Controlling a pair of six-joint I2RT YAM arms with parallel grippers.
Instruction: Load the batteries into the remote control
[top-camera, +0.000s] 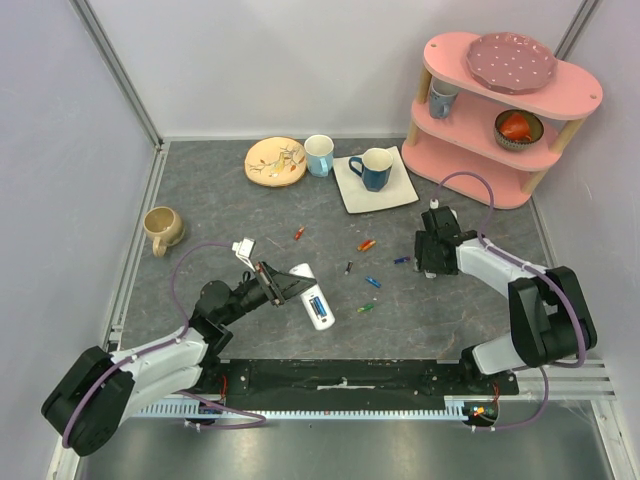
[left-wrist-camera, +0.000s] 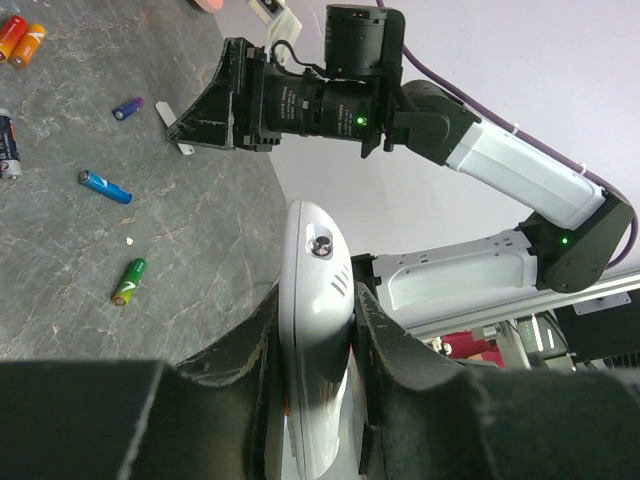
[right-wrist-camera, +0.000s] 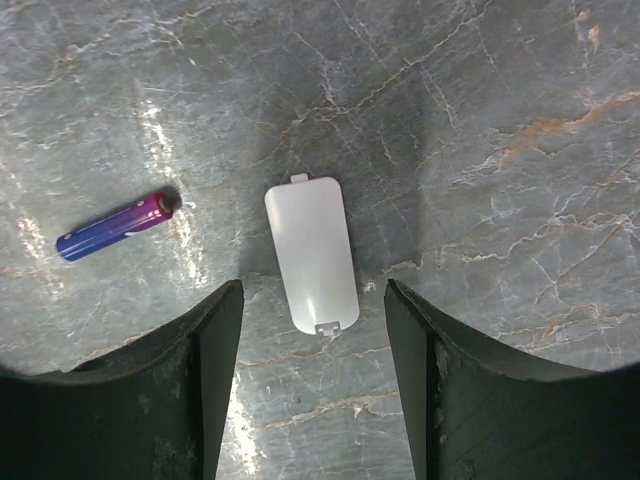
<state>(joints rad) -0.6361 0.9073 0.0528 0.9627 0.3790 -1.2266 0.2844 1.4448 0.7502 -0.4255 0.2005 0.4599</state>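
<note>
Cover (right-wrist-camera: 311, 254) beneath right pincer (right-wrist-camera: 312, 287), partly seen overhead

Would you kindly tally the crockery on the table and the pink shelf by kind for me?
Mugs: 4 (tan, pale blue, dark blue, greyish one on the shelf at)
Plates: 3 (round yellow, white square, pink dotted)
Bowls: 1
Total: 8
</note>
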